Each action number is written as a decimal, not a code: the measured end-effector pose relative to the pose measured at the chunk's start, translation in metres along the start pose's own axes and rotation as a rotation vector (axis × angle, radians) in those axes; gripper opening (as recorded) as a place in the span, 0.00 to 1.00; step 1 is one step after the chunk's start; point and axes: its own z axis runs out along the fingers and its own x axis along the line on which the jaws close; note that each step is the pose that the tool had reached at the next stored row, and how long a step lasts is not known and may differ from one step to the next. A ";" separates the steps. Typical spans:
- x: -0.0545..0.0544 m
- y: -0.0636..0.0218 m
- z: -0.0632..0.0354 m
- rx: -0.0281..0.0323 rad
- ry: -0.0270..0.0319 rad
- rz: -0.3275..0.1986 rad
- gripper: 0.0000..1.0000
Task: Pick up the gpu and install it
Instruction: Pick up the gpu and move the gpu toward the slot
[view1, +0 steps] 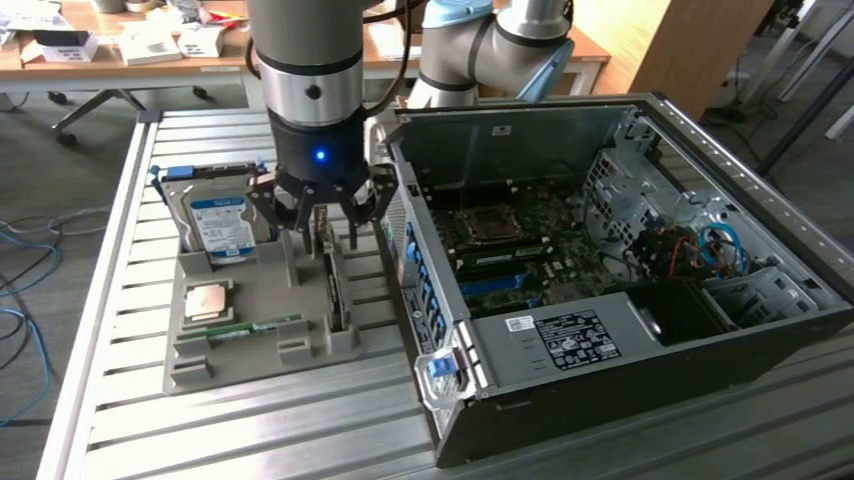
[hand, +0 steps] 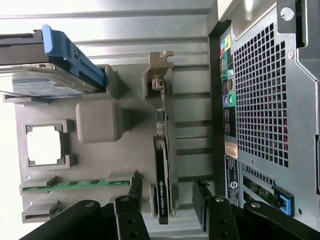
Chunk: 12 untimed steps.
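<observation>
- Gripper (view1: 327, 238) sits low over the grey holder tray (view1: 267, 352) on the slatted metal table (view1: 267, 430).
- Jaws spread wide. In the wrist view the fingers (hand: 202, 200) stand one on each side of the gpu (hand: 162, 165), with a gap on each side. No contact, nothing held.
- The gpu (view1: 335, 295) stands on edge in its slot, on the side of the tray nearest the computer case (view1: 534, 380).
- Silver bracket (hand: 159, 75) is at the card end away from the fingers.
- Also in the tray, toward the exterior view's left: hard drive (view1: 220, 228) upright, CPU (view1: 214, 300) flat, green memory stick (view1: 247, 328) in its slot.
- Case lies open with the motherboard (view1: 521, 240) exposed.
</observation>
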 end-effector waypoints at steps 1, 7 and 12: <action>0.000 -0.0001 0.0013 0.0000 0.0000 0.000 0.53; 0.000 -0.0001 0.0030 -0.0003 -0.0002 0.000 0.53; 0.000 -0.0004 0.0091 -0.0001 -0.0001 0.000 0.53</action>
